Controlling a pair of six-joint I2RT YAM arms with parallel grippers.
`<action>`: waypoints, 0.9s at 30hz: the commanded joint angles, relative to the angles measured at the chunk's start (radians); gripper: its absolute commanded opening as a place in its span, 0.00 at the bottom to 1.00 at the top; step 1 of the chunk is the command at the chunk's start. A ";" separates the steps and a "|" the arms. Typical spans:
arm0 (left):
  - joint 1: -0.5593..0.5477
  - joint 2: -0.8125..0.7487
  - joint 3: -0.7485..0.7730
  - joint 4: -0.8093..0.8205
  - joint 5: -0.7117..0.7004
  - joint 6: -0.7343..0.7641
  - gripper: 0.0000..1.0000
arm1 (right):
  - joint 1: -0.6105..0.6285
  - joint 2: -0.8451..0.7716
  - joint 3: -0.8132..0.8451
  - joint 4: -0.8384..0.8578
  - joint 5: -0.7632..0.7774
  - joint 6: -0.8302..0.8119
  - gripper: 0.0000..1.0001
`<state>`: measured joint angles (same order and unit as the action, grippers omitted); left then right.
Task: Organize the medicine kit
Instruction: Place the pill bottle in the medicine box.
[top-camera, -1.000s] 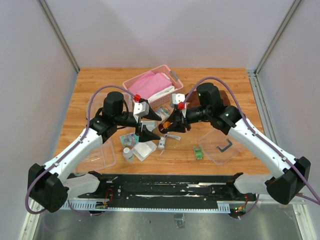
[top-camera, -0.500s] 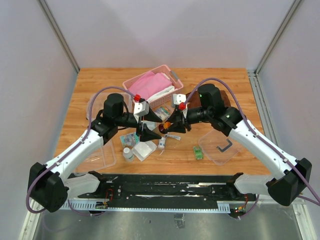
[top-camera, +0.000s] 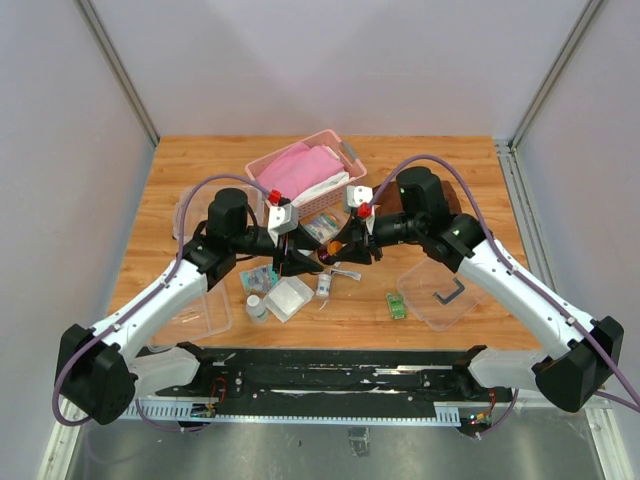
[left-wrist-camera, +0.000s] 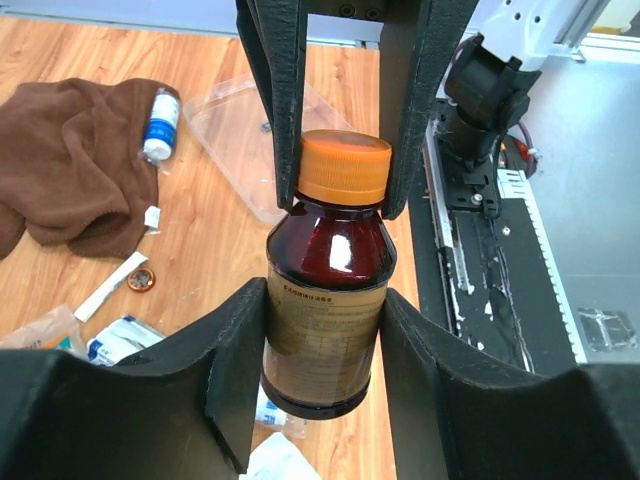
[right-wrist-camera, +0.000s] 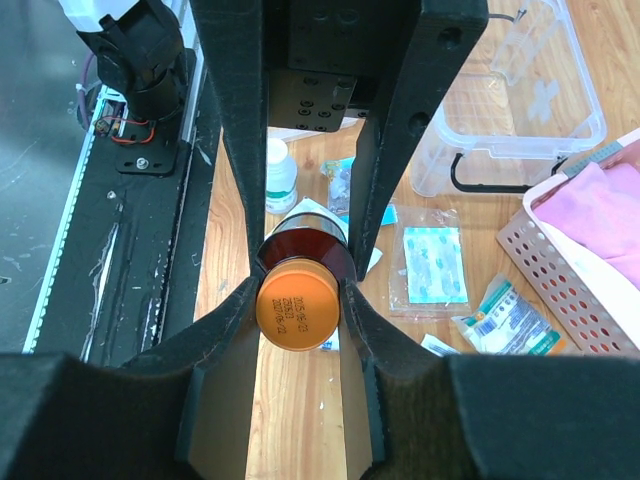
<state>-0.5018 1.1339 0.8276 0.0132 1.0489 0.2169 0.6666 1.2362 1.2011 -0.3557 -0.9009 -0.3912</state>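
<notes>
A brown medicine bottle (left-wrist-camera: 325, 300) with an orange cap (right-wrist-camera: 297, 305) hangs above the table between both grippers. My left gripper (left-wrist-camera: 325, 325) is shut on the bottle's labelled body, a finger against each side. My right gripper (right-wrist-camera: 297, 298) is shut on the orange cap; its fingers (left-wrist-camera: 285, 110) come down from the top of the left wrist view. In the top view the two grippers meet at mid-table (top-camera: 322, 258). The medicine kit's clear box (top-camera: 200, 312) lies at the left. Its lid (top-camera: 445, 293), with a dark handle, lies at the right.
The pink basket (top-camera: 305, 175) with pink cloth stands just behind the grippers. Under them lie a small white bottle (top-camera: 257, 306), a white packet (top-camera: 289, 298), a green packet (top-camera: 397, 305) and other sachets. A brown cloth (left-wrist-camera: 70, 160) and a blue-labelled vial (left-wrist-camera: 160, 125) lie near the lid.
My left gripper's jaws have closed from wide open onto the bottle's body. The right gripper has kept its hold on the cap and barely moved.
</notes>
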 joint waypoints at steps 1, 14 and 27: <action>-0.005 -0.024 -0.007 0.023 -0.032 0.011 0.40 | -0.010 -0.023 -0.003 0.051 0.052 0.029 0.16; 0.123 -0.101 -0.004 0.058 -0.221 -0.074 0.25 | -0.030 -0.044 -0.012 0.061 0.254 0.078 0.60; 0.391 -0.081 0.063 -0.033 -0.765 -0.156 0.20 | -0.061 -0.060 -0.048 0.096 0.312 0.107 0.61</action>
<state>-0.1886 1.0122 0.8265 0.0227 0.4843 0.1009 0.6323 1.1984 1.1774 -0.2951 -0.6075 -0.3046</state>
